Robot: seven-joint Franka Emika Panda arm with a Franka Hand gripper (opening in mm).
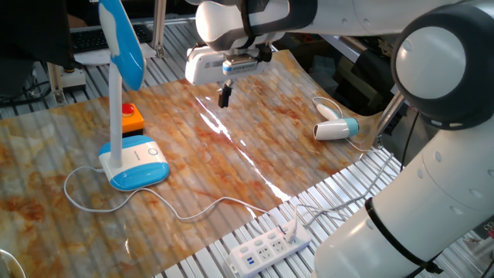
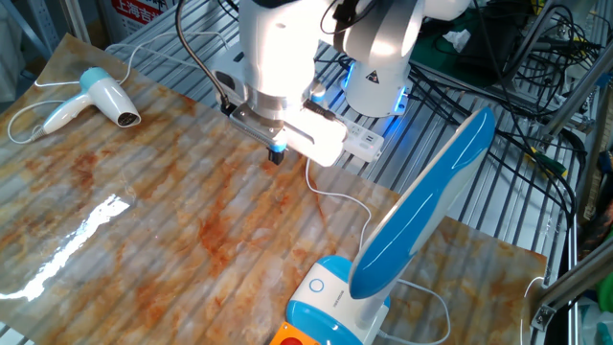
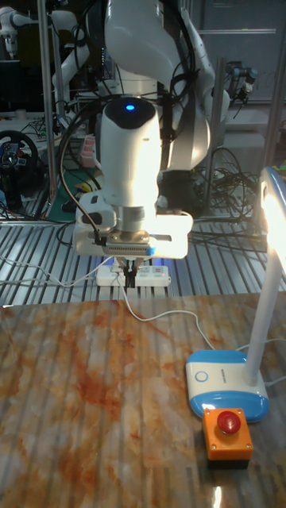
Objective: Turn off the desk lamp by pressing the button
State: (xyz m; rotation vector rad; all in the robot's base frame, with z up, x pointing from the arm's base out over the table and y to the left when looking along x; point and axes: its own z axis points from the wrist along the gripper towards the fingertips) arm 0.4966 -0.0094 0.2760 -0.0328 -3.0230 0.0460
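The desk lamp (image 1: 134,164) stands at the table's left with its blue-rimmed white base, thin stem and blue paddle head. Its head glows at the right edge of the tall view, over the lamp's base (image 3: 226,382). The button (image 2: 317,285) is a small pale ring on the white base plate, also visible in the tall view as the button (image 3: 201,378). My gripper (image 1: 225,94) hangs above the middle of the marbled table, well away from the lamp. Its dark fingertips are together with nothing between them. The other fixed view shows the gripper (image 2: 277,153) up and left of the base.
A red round button on an orange box (image 1: 131,116) sits right beside the lamp base. A white-and-blue hair dryer (image 1: 337,129) lies at the table's right. A white power strip (image 1: 266,249) lies off the front edge, and the lamp's cord (image 1: 193,210) trails toward it.
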